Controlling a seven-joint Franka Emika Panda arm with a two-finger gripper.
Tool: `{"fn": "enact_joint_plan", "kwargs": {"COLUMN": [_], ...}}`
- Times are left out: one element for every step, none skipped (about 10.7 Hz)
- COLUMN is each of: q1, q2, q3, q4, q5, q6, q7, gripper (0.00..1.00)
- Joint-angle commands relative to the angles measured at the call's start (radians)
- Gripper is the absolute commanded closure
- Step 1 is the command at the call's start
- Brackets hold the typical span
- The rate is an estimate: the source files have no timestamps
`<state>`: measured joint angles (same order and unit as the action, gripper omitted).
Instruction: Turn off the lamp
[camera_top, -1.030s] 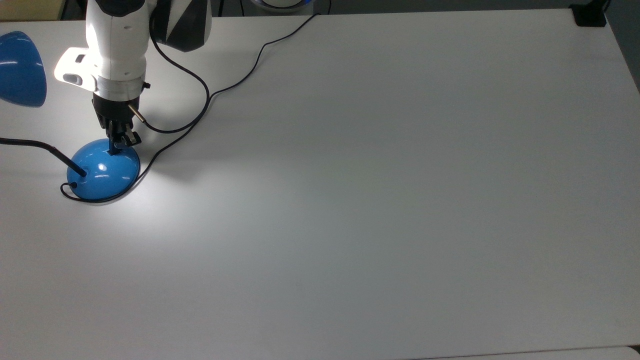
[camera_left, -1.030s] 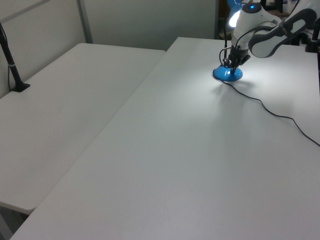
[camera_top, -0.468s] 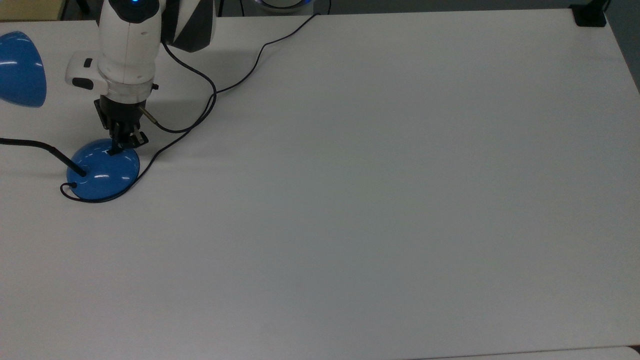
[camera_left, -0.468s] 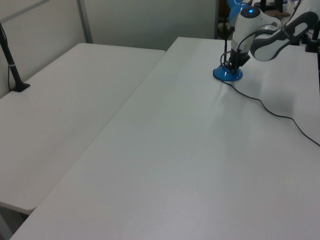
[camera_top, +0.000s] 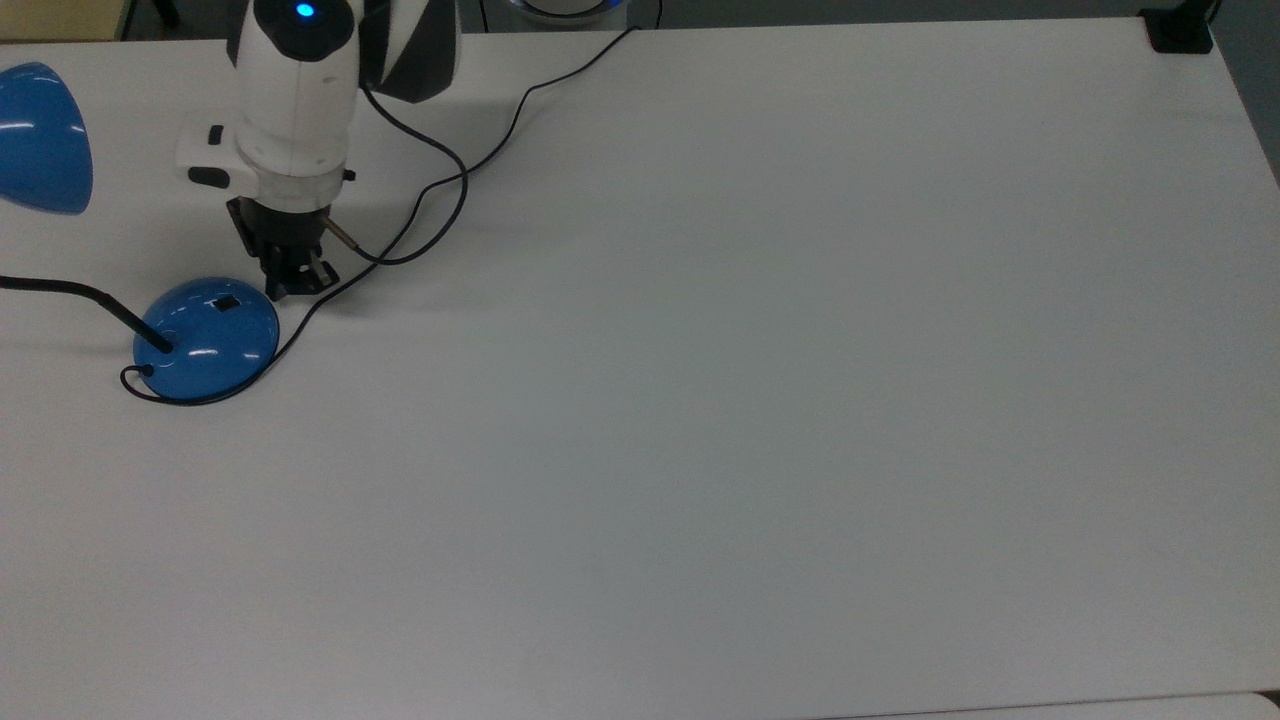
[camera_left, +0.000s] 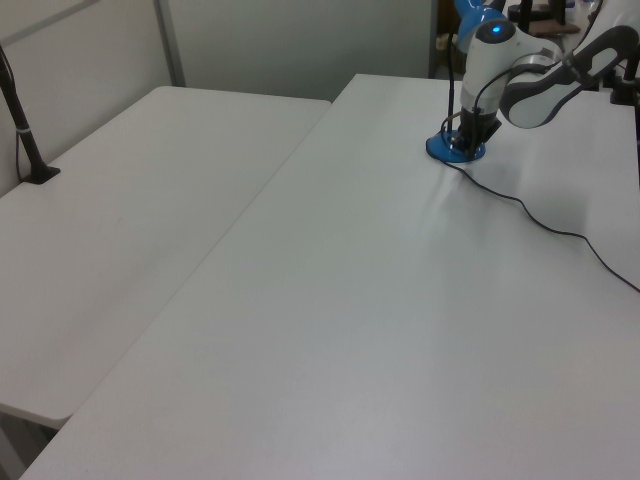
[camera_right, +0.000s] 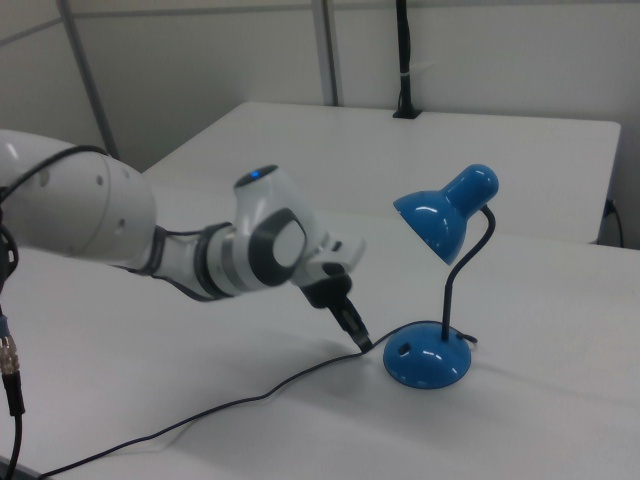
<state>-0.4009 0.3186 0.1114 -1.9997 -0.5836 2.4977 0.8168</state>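
Note:
The lamp's glossy blue dome base (camera_top: 205, 340) stands near the top view's left edge, and its small black switch (camera_top: 228, 303) is uncovered. A black gooseneck (camera_top: 90, 292) leads off to the blue shade (camera_top: 40, 135). No glow falls on the table around it. My gripper (camera_top: 296, 284) is shut, holds nothing, and hangs just off the base's rim on the top view's right. In the right view the gripper (camera_right: 361, 340) points down beside the base (camera_right: 428, 362), a small gap apart, under the shade (camera_right: 440, 215).
The lamp's thin black cord (camera_top: 450, 180) loops past my gripper across the white table (camera_top: 750, 400) toward the far edge. A black clamp (camera_top: 1180, 35) sits at the top view's far right corner. A second table (camera_left: 120, 220) adjoins in the left view.
The bright pool of light around the base went out. My gripper left the switch on the dome and drew away to the top view's right, off the base.

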Motion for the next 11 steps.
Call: {"fn": "enact_joint_plan", "kwargs": {"q1": [0.008, 0.010, 0.014, 0.036, 0.062, 0.077, 0.091, 0.100, 0.103, 0.105, 0.126], "q2": [-0.093, -0.107, -0.118, -0.133, -0.145, -0.164, -0.188, -0.210, -0.213, -0.207, -0.213], "q3": [0.170, 0.212, 0.246, 0.261, 0.263, 0.263, 0.263, 0.263, 0.263, 0.263, 0.264], "q4": [0.045, 0.080, 0.116, 0.155, 0.197, 0.223, 0.251, 0.283, 0.336, 0.389, 0.412], "q5": [0.101, 0.152, 0.213, 0.275, 0.328, 0.384, 0.425, 0.459, 0.497, 0.513, 0.513], "q6": [-0.218, -0.277, -0.328, -0.392, -0.457, -0.511, -0.549, -0.597, -0.664, -0.745, -0.798], "q7": [-0.029, -0.089, -0.164, -0.248, -0.333, -0.411, -0.485, -0.549, -0.598, -0.643, -0.691], "gripper": [1.00, 1.00, 0.99, 0.98, 0.97, 0.97, 0.94, 0.90, 0.85, 0.77, 0.66]}}
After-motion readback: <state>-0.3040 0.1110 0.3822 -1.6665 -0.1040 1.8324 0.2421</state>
